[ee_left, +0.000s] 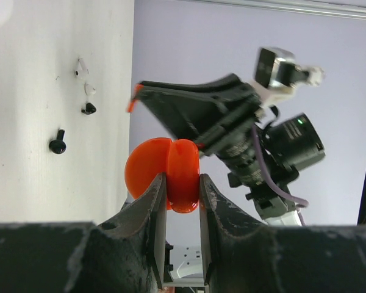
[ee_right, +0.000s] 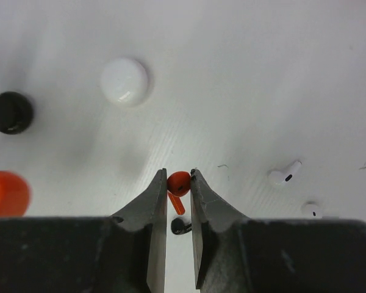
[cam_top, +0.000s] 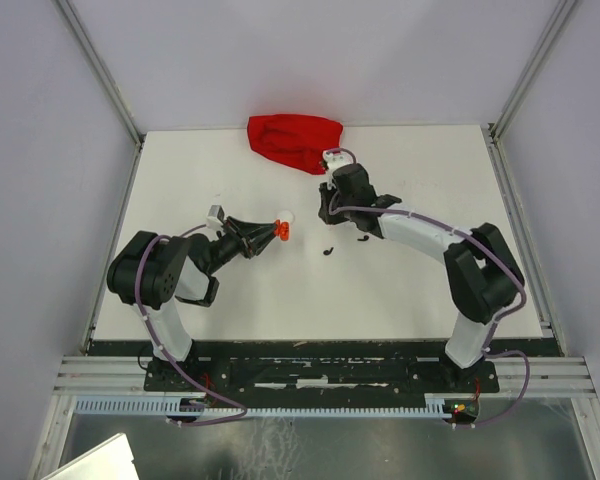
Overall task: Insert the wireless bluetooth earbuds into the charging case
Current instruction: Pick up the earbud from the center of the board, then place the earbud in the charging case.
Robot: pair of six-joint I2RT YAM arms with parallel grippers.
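Closest to my right wrist lens, the right gripper (ee_right: pixel 179 173) is clamped on a red earbud (ee_right: pixel 178 182) by its round head, above a black earbud (ee_right: pixel 180 226) lying on the table (ee_right: pixel 244 73). My left gripper (ee_left: pixel 183 178) squeezes the orange-red charging case (ee_left: pixel 182 162), hinged open and lifted off the table. Farther out, white earbuds (ee_right: pixel 285 173), a white case (ee_right: pixel 124 80) and a black case (ee_right: pixel 11 112) lie scattered.

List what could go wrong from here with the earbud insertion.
The right end effector pinches the red earbud only at its very tip, so it may slip out. The left end effector clamps one half of the open orange case, which might pivot during insertion.
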